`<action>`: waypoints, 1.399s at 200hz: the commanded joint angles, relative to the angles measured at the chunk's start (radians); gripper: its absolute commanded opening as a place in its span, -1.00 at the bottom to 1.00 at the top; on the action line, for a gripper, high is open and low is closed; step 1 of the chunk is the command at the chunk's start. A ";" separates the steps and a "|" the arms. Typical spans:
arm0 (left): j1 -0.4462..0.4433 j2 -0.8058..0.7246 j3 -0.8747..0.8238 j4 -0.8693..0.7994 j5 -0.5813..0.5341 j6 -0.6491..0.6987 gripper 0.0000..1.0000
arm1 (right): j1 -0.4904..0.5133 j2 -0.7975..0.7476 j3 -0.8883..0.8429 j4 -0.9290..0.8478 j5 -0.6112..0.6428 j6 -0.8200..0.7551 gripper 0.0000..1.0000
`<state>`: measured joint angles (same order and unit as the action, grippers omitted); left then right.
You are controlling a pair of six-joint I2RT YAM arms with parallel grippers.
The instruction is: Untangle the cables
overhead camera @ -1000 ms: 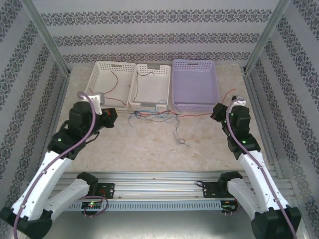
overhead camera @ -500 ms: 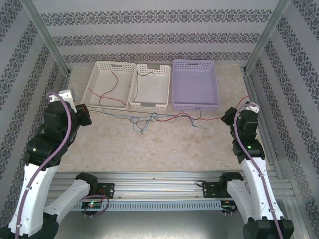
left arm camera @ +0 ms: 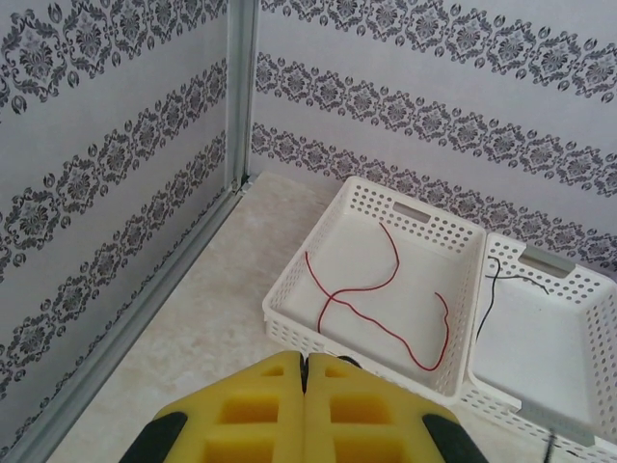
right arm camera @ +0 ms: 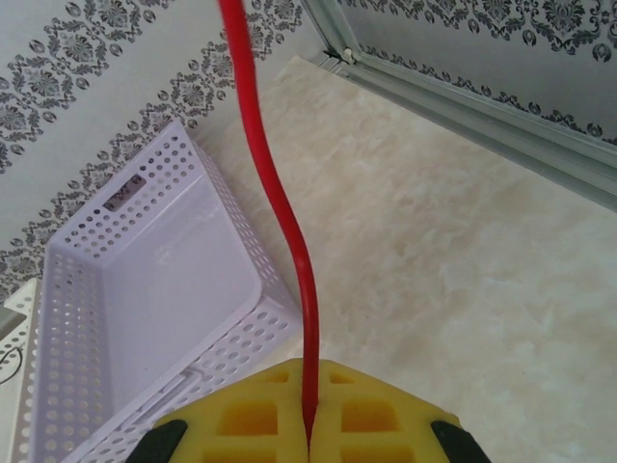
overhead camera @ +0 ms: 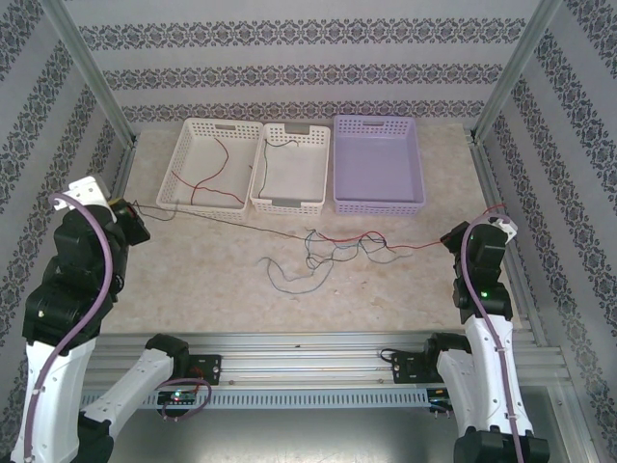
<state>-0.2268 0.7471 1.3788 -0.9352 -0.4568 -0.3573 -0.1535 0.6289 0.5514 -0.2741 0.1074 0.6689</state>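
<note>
No text, label, brand or number can be read. The walls bear only a repeating floral pattern (ornament, not lettering), and the baskets in front of the back wall are plain perforated plastic without legible marking.

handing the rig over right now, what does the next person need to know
Left hand: shut; a black cable runs taut from it to the knot.
Right hand: shut on the red cable, which leads into the same knot.
Done: two red wires lie in the left white basket, one black wire in the middle basket.
Left: the mid-table knot, blue cable included, is not yet pulled apart.
</note>
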 commanded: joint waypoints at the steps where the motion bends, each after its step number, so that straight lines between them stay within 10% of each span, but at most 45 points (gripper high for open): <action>1: 0.012 0.015 0.023 -0.018 -0.023 0.017 -1.00 | -0.003 0.005 0.015 0.001 -0.026 0.001 -1.00; 160: 0.002 0.179 0.556 0.006 -0.137 0.045 -1.00 | -0.021 0.098 -0.094 0.068 0.040 0.033 -1.00; 280: 0.001 0.418 0.808 0.063 0.264 -0.120 -1.00 | 0.149 0.142 -0.102 0.196 -0.031 -0.013 -1.00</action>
<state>-0.2272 1.1416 2.1769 -0.9245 -0.3275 -0.4046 -0.0612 0.7433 0.4622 -0.1783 0.1307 0.6823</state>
